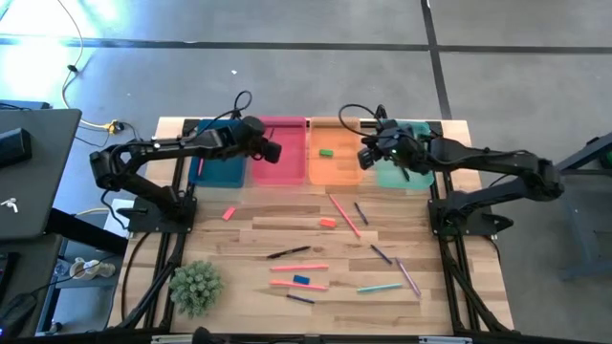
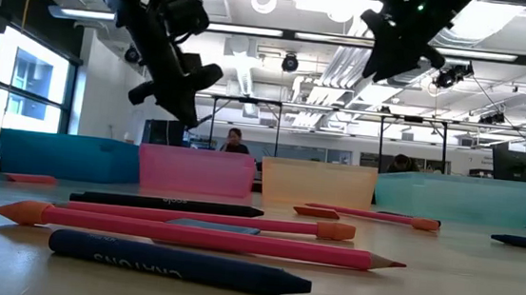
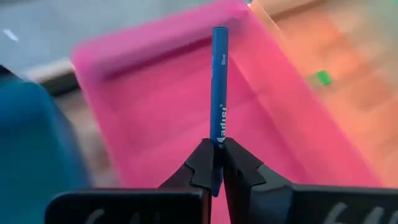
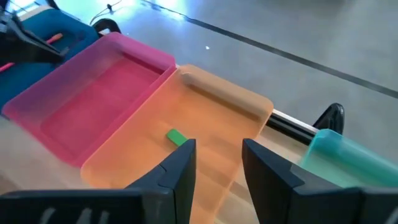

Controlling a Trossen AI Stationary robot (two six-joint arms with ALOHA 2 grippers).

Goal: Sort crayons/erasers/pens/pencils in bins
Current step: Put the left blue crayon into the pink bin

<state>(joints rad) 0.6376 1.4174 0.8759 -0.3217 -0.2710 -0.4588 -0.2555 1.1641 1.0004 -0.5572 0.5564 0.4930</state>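
Observation:
My left gripper [image 1: 269, 149] hovers over the pink bin [image 1: 278, 168] and is shut on a blue stick [image 3: 219, 87] marked "Blue". My right gripper [image 4: 219, 155] is open and holds nothing; it hangs above the orange bin [image 4: 205, 112], near that bin's border with the teal bin [image 1: 409, 174]. A green eraser [image 4: 176, 137] lies flat on the orange bin's floor. The dark blue bin [image 1: 220, 167] stands furthest left. On the wood lie a pink-red eraser [image 1: 327, 223], a blue eraser [image 1: 302, 280] and several sticks. My left gripper pinches the blue stick between its two fingers near one end [image 3: 217, 138]. The stick runs straight on ahead of the fingers, in line with them. It is lifted clear, with its free end [image 3: 220, 34] over the pink bin.
The bins stand in a row along the table's far edge. Pink pencils [image 1: 298, 268], a black pen [image 1: 289, 252], dark crayons [image 1: 381, 253] and a teal stick [image 1: 380, 287] are scattered over the middle and near part. A small green plant [image 1: 196, 287] stands near the left front corner.

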